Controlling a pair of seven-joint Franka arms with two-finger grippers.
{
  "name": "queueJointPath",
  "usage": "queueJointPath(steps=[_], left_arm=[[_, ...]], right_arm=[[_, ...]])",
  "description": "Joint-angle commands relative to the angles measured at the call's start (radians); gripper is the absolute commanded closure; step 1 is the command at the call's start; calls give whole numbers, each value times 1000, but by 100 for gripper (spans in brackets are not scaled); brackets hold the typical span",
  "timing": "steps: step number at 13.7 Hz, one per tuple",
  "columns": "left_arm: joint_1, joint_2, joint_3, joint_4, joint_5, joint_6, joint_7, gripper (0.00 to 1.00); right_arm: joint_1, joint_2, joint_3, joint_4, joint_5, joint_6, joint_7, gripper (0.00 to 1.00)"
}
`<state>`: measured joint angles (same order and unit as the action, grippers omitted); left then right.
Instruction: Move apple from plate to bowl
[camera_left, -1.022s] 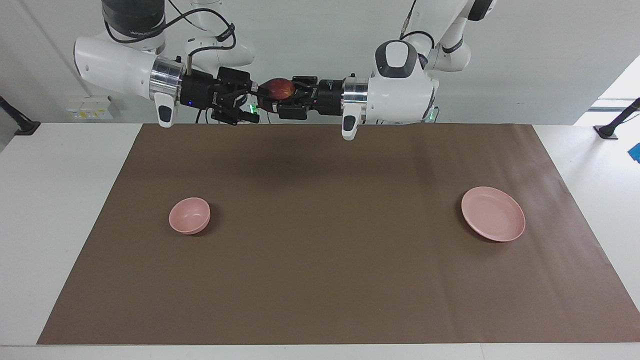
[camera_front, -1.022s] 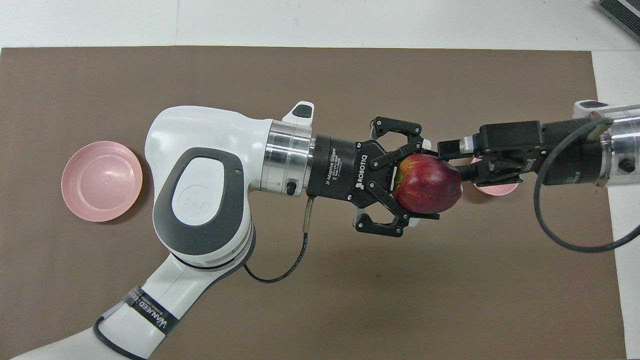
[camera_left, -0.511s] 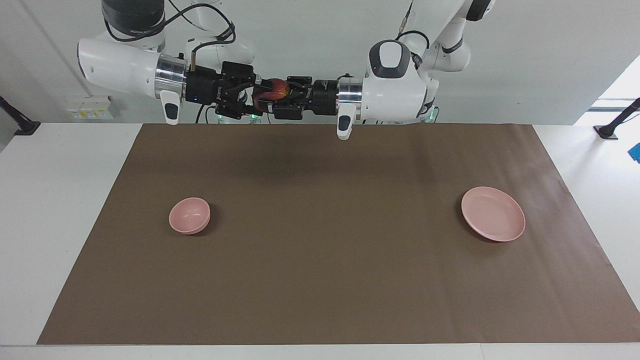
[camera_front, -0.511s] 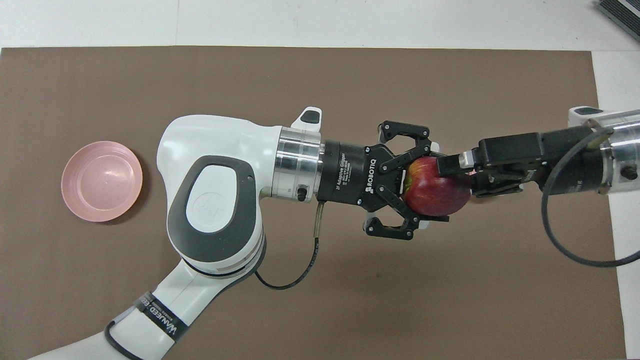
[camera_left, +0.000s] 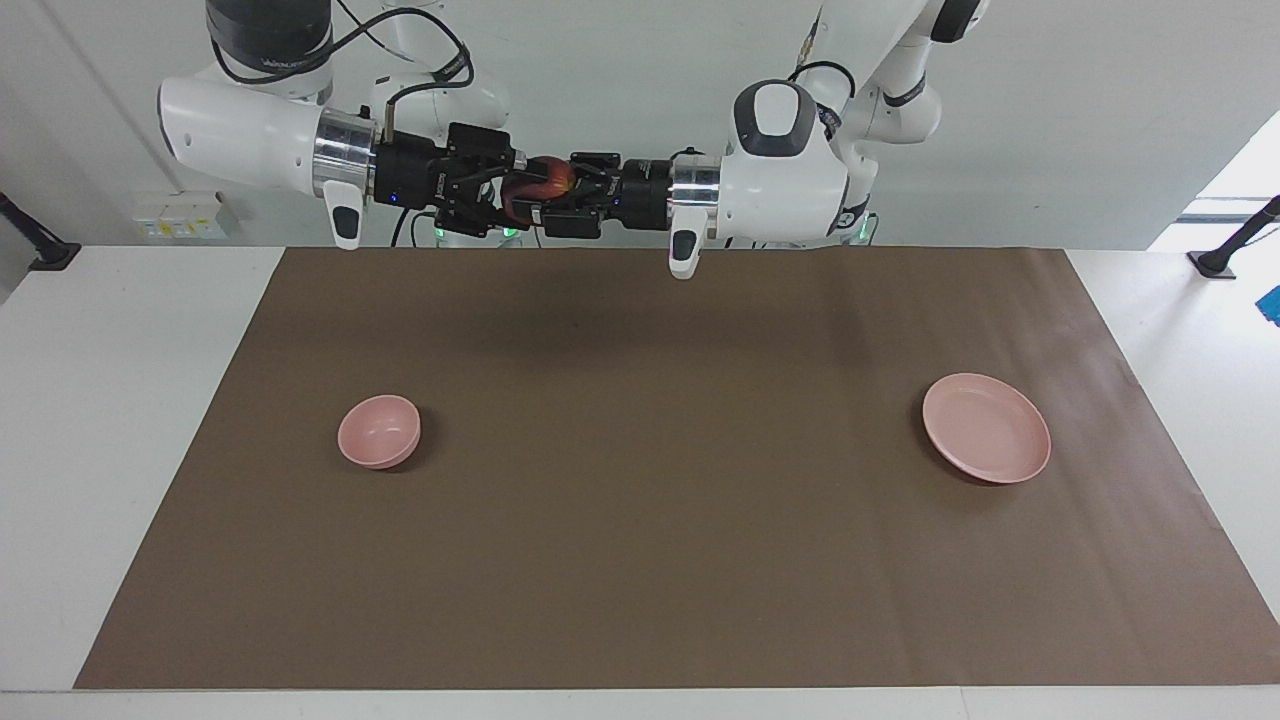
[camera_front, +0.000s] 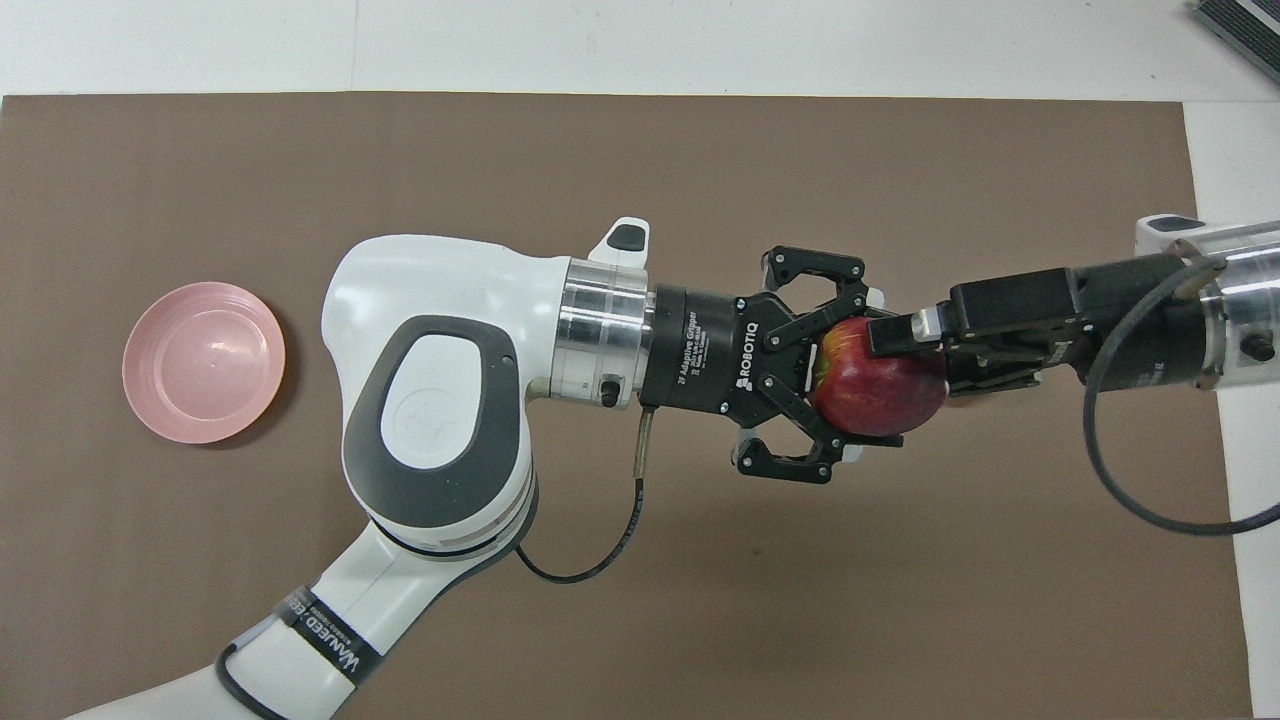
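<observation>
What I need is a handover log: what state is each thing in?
apple: in the air over the mat, between both claws.
left claw: shut on the apple.
right claw: at the apple, in the air.
plate: empty, on the mat.
bowl: empty, upright.

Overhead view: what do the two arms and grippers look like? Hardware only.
The left arm has a glossy white shell with a grey oval cap, a silver wrist ring and a black band with white lettering. The left gripper is black linkage marked ROBOTIQ, with a thin black cable. The right gripper is black and boxy, with a looping black cable.
</observation>
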<state>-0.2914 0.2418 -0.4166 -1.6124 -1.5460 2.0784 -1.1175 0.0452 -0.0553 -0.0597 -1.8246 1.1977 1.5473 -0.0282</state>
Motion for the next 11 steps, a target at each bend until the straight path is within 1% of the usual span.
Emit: queueJointPath(steps=[1,2,3,6,7,8,11], left_arm=[[-40,-10,9,-6,-28,37,35,100],[-46,-10,9,-6,-28,40,35,100],[-46,-10,9,-6,-28,40,35,100],[-45,-10,12,0,-19,49,33,100],[-45,-10,12,0,-14,57,33,80],[-45,-13,12,0,-14,68,30,1],[-38,-22,13,-1,-8,80,28,0]], right_arm=[[-1,-18,8,-27,19,0,36,80],[1,-15,9,-22,19,-1,51,92],[1,-14,9,-19,19,-1,65,99],[-1,-14,8,-12,8,-1,67,100],[-2,-14,8,-10,8,-4,68,100],[-2,-14,8,-10,6,-4,68,100],[-2,-14,8,-8,6,-6,68,100]])
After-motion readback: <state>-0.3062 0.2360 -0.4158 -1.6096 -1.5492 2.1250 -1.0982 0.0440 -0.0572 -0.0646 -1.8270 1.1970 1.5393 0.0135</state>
